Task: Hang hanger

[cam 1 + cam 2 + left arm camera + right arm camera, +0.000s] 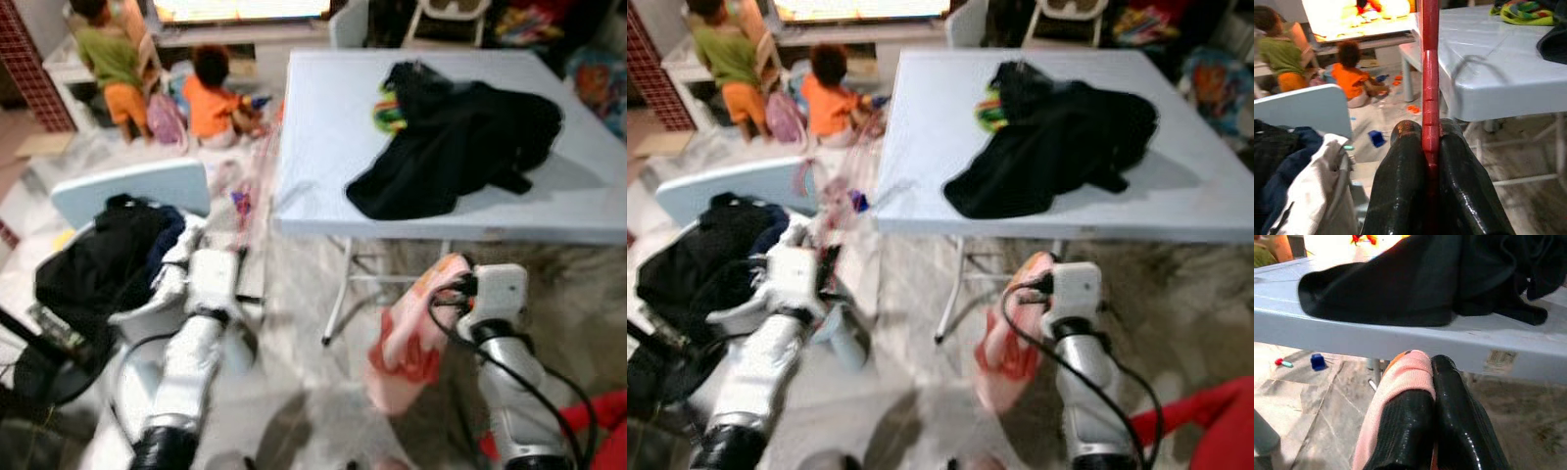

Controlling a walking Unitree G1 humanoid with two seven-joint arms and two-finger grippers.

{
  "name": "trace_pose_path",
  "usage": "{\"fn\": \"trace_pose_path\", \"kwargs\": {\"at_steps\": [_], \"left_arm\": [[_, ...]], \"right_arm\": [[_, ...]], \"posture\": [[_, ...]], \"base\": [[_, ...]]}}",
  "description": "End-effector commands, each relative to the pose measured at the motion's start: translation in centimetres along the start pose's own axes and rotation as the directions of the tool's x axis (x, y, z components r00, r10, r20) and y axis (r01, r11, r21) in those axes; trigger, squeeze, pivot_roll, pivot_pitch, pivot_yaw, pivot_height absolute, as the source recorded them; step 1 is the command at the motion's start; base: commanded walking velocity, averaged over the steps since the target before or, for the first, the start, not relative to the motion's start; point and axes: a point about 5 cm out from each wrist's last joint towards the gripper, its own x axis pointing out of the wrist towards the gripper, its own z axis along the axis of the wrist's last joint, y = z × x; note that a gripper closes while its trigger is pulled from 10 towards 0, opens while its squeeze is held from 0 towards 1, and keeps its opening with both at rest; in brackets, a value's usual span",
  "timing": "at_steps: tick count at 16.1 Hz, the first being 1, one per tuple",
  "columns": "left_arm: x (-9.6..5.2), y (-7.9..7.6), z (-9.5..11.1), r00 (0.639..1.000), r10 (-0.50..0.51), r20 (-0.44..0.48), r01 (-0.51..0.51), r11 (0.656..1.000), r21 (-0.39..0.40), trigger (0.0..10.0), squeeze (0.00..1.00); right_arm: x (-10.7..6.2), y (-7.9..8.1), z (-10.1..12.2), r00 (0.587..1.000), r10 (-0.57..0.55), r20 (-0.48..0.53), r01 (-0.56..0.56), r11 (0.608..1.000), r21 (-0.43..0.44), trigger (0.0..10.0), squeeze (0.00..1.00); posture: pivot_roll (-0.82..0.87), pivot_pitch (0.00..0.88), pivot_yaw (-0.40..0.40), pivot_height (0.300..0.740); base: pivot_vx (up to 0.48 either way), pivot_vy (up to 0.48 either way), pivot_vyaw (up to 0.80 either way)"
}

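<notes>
In the left wrist view my left gripper (1429, 128) is shut on a thin red hanger bar (1430, 63) that runs straight out past the fingertips. My left arm (196, 343) reaches low beside the chair. The right gripper (1427, 363) is shut on a pink and orange garment (411, 343), which hangs from it below the front edge of the light blue table (323, 117). On the table lies a crumpled black garment (460, 137), with a bright multicoloured cloth (389, 108) behind it.
A light blue chair (137, 191) at the left is piled with dark clothes (108, 255). One person stands and another sits on the floor (211, 98) (108, 59) by a bright screen, with small toys scattered around. Table legs (338, 294) stand between my arms. Something red (607, 431) lies at the lower right.
</notes>
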Motion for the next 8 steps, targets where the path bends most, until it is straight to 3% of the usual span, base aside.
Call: {"fn": "trace_pose_path", "kwargs": {"at_steps": [1,6,8], "left_arm": [[0.2,-0.7,0.5,0.999,-0.028,0.015,0.028,1.0,-0.004,10.0,0.0],[0.8,0.0,1.4,0.999,-0.02,0.038,0.02,1.0,0.009,10.0,0.0],[0.4,0.4,1.5,0.999,0.004,0.047,-0.004,1.0,0.004,10.0,0.0]], "right_arm": [[0.1,-0.7,0.4,1.0,-0.013,0.012,0.013,1.0,-0.019,10.0,0.0],[0.4,-1.0,1.0,0.999,-0.019,0.026,0.02,0.999,-0.034,10.0,0.0],[0.3,-1.1,0.7,0.999,-0.029,0.02,0.03,0.999,-0.03,10.0,0.0]], "posture": [[-0.05,0.0,0.018,0.74],[-0.04,0.0,0.01,0.74],[-0.04,0.0,0.019,0.74]], "base": [[0.0,-0.247,0.0],[0.0,-0.256,0.0],[0.0,0.0,0.0]]}}
